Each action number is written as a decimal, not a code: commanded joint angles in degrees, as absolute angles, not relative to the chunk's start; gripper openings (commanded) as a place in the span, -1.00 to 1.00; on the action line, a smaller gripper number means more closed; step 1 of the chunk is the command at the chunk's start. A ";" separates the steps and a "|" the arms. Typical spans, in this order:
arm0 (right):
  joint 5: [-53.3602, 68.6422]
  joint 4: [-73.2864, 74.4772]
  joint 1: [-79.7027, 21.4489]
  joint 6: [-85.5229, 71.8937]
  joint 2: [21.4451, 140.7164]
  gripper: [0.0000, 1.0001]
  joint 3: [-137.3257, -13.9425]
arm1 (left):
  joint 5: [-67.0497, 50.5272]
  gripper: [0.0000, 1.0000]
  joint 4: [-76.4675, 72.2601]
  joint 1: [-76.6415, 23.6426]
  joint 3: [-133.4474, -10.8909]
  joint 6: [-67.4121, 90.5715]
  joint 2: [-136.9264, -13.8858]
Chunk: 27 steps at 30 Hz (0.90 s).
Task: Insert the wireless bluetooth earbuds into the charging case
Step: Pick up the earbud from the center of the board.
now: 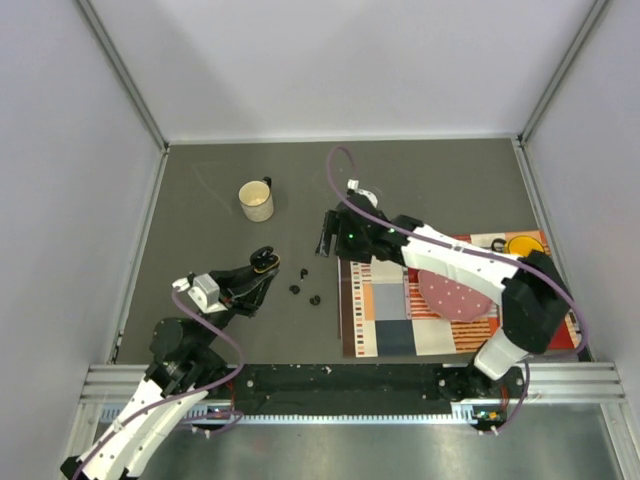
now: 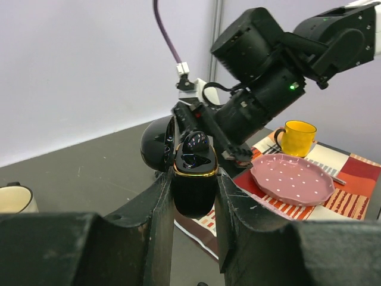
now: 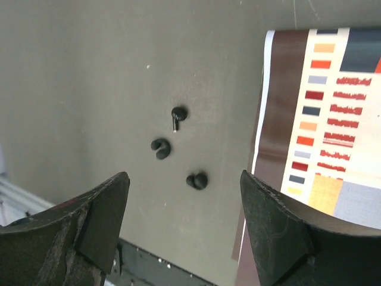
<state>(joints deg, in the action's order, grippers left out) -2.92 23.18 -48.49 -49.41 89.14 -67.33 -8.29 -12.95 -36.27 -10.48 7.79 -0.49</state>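
My left gripper (image 1: 260, 272) is shut on an open black charging case (image 2: 193, 182) with a gold rim and holds it above the table, its lid (image 2: 156, 144) tipped back. A glossy rounded piece sits in the case's top; I cannot tell if it is an earbud. Three tiny black earbuds lie on the grey table: one (image 3: 178, 112), a second (image 3: 160, 148) and a third (image 3: 197, 180). They also show in the top view (image 1: 304, 271). My right gripper (image 3: 184, 182) is open and empty, hovering above them (image 1: 327, 236).
A cream mug (image 1: 256, 200) stands at the back left. A patterned placemat (image 1: 385, 315) lies on the right with a pink dotted plate (image 1: 455, 293) and a yellow mug (image 1: 520, 243) on it. Grey walls enclose the table.
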 commanded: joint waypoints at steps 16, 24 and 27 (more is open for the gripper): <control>-7.30 36.82 -49.83 -58.43 107.02 0.65 -86.56 | -7.82 -1.00 -4.92 -36.39 -18.63 2.99 9.23; -8.79 40.69 -53.08 -64.16 115.66 0.30 -95.36 | -7.74 -1.00 -3.96 -36.39 -19.51 2.29 9.23; -8.79 40.87 -53.52 -64.69 117.68 0.22 -96.94 | -7.47 -1.00 -3.87 -36.39 -19.60 2.20 9.23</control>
